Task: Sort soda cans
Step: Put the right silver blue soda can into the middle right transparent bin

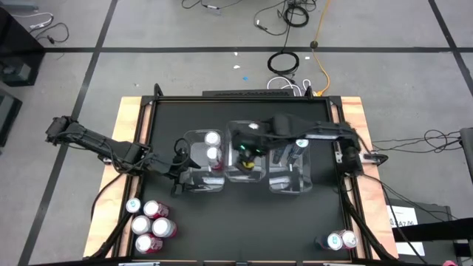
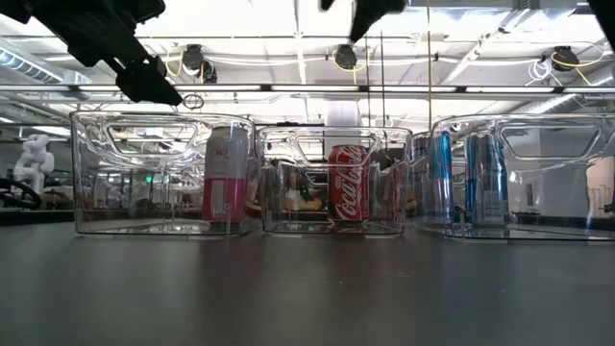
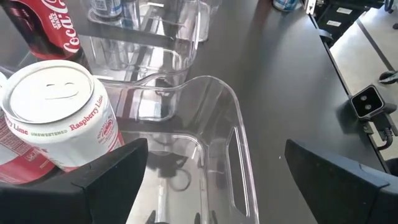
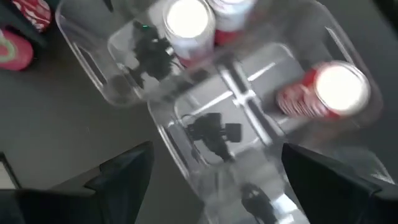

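Thin aluminium makes the small cylindrical soda cans (image 1: 151, 226) grouped loose on the black table (image 1: 244, 222) light, slick and dentable, so grip mid-body with your empty, open left tool (image 1: 179, 176) and right tool (image 1: 249, 153).

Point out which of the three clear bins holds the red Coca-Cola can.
The middle bin holds the red Coca-Cola can. The left bin has white-and-pink raspberry-lime cans, and the right bin has blue-and-silver cans.

Right-corner soda cans (image 1: 338, 240) too small
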You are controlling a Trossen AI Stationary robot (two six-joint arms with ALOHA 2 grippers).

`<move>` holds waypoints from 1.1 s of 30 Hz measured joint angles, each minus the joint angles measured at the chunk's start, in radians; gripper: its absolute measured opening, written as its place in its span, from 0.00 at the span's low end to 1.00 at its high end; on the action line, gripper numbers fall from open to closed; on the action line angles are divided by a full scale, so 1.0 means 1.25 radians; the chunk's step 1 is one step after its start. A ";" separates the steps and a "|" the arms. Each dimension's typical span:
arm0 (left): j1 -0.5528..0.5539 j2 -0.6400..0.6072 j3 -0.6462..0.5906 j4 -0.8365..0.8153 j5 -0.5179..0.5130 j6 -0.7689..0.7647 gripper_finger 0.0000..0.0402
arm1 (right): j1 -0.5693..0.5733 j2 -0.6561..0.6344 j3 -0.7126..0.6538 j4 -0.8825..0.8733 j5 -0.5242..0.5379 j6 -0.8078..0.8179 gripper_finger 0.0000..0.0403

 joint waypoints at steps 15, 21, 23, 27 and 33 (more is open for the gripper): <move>0.000 -0.001 0.000 0.001 0.000 0.000 0.96 | 0.286 -0.058 -0.022 -0.059 0.155 0.366 0.86; 0.000 -0.001 0.000 0.001 0.000 -0.001 0.96 | 0.374 -0.057 -0.111 -0.059 0.124 0.536 0.86; 0.000 -0.001 0.000 0.002 0.000 -0.001 0.96 | 0.399 -0.060 -0.148 -0.058 0.100 0.588 0.86; 0.000 -0.001 0.000 0.002 0.000 0.000 0.96 | 0.445 -0.091 -0.232 -0.058 0.051 0.676 0.86; 0.000 -0.001 0.000 0.002 0.000 -0.001 0.96 | 0.519 -0.181 -0.400 -0.057 -0.028 0.777 0.86</move>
